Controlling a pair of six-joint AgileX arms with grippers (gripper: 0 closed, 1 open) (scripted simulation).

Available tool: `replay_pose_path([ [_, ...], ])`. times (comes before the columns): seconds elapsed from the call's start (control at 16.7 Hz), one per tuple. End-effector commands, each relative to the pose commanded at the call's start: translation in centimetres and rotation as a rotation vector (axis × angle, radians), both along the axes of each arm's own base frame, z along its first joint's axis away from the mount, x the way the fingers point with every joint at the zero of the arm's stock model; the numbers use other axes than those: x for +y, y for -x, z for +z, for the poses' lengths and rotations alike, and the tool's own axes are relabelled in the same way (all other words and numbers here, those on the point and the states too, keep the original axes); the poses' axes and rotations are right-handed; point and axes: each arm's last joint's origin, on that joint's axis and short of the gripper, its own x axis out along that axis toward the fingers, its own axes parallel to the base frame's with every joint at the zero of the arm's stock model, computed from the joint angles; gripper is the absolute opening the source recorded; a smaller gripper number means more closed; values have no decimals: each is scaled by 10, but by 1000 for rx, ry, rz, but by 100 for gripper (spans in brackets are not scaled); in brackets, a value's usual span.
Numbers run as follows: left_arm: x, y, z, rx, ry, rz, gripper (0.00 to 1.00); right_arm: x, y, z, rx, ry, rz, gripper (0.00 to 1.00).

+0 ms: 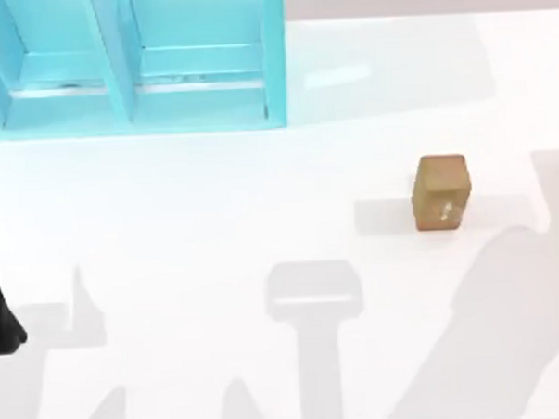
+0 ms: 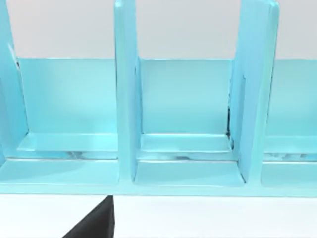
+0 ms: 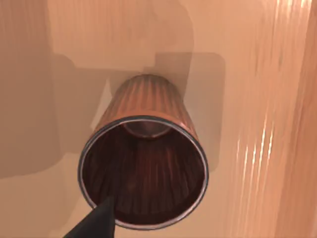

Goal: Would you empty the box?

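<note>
Top view: brown box (image 1: 441,192) on desk (image 1: 215,212), right half, well apart from blue shelf (image 1: 129,63). Right wrist view: ribbed cup (image 3: 143,168) inside box, mouth toward camera. Right claw state: cannot tell. Descend centred over cup rim, grip, lift straight out.

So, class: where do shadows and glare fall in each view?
Top view: arm shadows cross the white table, one beside the brown box. Left wrist view: shiny streaks on the blue shelf. Right wrist view: warm cast, bright streaks, shadow behind the ribbed bin.
</note>
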Motion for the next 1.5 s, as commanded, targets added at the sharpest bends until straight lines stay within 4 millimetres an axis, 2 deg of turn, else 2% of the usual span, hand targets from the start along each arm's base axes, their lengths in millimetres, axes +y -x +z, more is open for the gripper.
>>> replay_pose_path([
  [0.48,0,0,0,0,0,0,100,15,1,-51,1,0,0,100],
  [0.84,0,0,0,0,0,0,100,16,3,-56,-1,0,0,100],
  [1.5,0,0,0,0,0,0,100,16,3,-56,-1,0,0,17],
])
